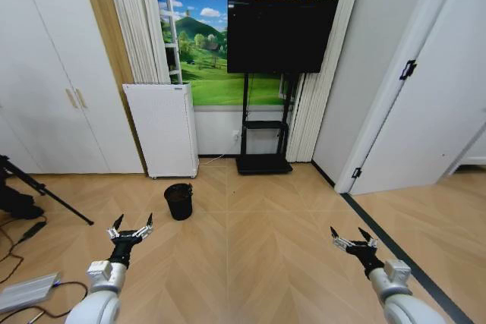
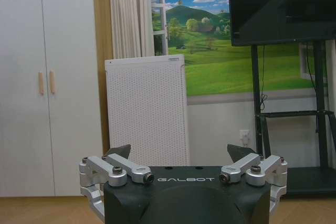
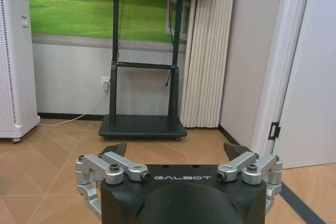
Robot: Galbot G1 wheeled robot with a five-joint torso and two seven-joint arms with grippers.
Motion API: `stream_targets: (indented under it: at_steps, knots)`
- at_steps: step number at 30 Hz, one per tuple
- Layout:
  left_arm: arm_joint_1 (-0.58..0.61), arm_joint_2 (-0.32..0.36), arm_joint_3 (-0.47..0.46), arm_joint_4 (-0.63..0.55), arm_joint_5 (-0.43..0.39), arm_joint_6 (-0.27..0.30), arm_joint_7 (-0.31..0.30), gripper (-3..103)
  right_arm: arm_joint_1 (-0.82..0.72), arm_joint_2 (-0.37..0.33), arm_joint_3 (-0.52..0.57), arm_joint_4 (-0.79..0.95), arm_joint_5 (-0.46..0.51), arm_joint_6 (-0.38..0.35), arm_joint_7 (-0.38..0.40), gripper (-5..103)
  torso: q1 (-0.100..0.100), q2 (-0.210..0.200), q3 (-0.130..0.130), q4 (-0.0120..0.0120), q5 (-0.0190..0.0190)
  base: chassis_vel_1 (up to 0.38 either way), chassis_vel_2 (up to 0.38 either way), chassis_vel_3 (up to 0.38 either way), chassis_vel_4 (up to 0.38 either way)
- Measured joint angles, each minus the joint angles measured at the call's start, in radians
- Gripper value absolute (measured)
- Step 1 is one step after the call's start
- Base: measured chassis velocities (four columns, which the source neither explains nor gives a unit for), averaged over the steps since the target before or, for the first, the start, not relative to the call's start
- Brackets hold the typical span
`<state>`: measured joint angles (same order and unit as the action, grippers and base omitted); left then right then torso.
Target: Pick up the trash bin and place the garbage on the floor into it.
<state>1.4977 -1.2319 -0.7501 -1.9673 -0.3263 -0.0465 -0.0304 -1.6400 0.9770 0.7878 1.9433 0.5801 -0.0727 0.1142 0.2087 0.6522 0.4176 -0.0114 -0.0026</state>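
Trash bin (image 1: pixel 179 200) sits upright on the wood floor (image 1: pixel 258 240), just in front of the white perforated appliance (image 1: pixel 162 129) and left of the TV stand (image 1: pixel 263 163). Left gripper (image 1: pixel 131 228) and right gripper (image 1: pixel 351 239) both hover low, well short of the bin, jaws wide, holding nothing.
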Motion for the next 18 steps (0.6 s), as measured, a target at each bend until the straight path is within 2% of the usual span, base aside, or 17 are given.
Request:
stream_targets:
  at_steps: [2, 4, 5, 6, 7, 8, 9, 12, 14, 18]
  knots:
    - [0.000, 0.000, 0.000, 0.000, 0.000, 0.000, 0.000, 100, 0.000, 0.000, 0.000, 0.000, 0.000, 0.000, 0.000, 100, -0.001, 0.000, 0.000, -0.0003, 0.0041, 0.272, -0.298, -0.232, 0.266]
    - [0.000, 0.000, 0.000, 0.000, 0.000, 0.000, 0.000, 100, 0.000, 0.000, 0.000, 0.000, 0.000, 0.000, 0.000, 100, -0.001, 0.000, 0.000, -0.0009, 0.0042, 0.242, -0.197, -0.207, 0.223]
    - [0.000, 0.000, 0.000, 0.000, 0.000, 0.000, 0.000, 100, 0.000, 0.000, 0.000, 0.000, 0.000, 0.000, 0.000, 100, -0.001, 0.000, 0.000, 0.0008, 0.0016, 0.072, 0.008, -0.105, 0.148]
    - [0.000, 0.000, 0.000, 0.000, 0.000, 0.000, 0.000, 100, 0.000, 0.000, 0.000, 0.000, 0.000, 0.000, 0.000, 100, -0.001, 0.000, 0.000, 0.0006, 0.0006, 0.039, 0.008, -0.105, 0.075]
    - [0.000, 0.000, 0.000, 0.000, 0.000, 0.000, 0.000, 100, 0.000, 0.000, 0.000, 0.000, 0.000, 0.000, 0.000, 100, -0.001, 0.000, 0.000, -0.0006, 0.0025, 0.039, -0.015, -0.041, 0.075]
    - [0.000, 0.000, 0.000, 0.000, 0.000, 0.000, 0.000, 100, 0.000, 0.000, 0.000, 0.000, 0.000, 0.000, 0.000, 100, -0.001, 0.000, 0.000, -0.0006, 0.0025, 0.039, -0.015, -0.041, 0.075]
    - [0.000, 0.000, 0.000, 0.000, 0.000, 0.000, 0.000, 100, 0.000, 0.000, 0.000, 0.000, 0.000, 0.000, 0.000, 100, -0.001, 0.000, 0.000, -0.0006, 0.0042, 0.000, 0.000, 0.000, 0.000]
    - [-0.001, 0.000, 0.000, 0.000, 0.000, 0.000, 0.000, 100, 0.000, 0.000, 0.000, 0.000, 0.000, 0.000, 0.000, 100, 0.001, -0.001, 0.000, -0.0003, 0.0014, -0.070, 0.017, 0.091, -0.074]
    - [-0.001, 0.000, 0.000, 0.000, 0.000, 0.000, 0.000, 100, 0.000, 0.000, 0.000, 0.000, 0.000, 0.000, 0.000, 100, 0.001, -0.001, 0.000, 0.0002, 0.0037, -0.058, 0.058, 0.084, -0.063]
    - [-0.001, 0.000, 0.000, 0.000, 0.000, 0.000, 0.000, 100, 0.000, 0.000, 0.000, 0.000, 0.000, 0.000, 0.000, 100, 0.001, -0.001, 0.000, 0.0000, 0.0019, -0.011, 0.017, 0.021, -0.012]
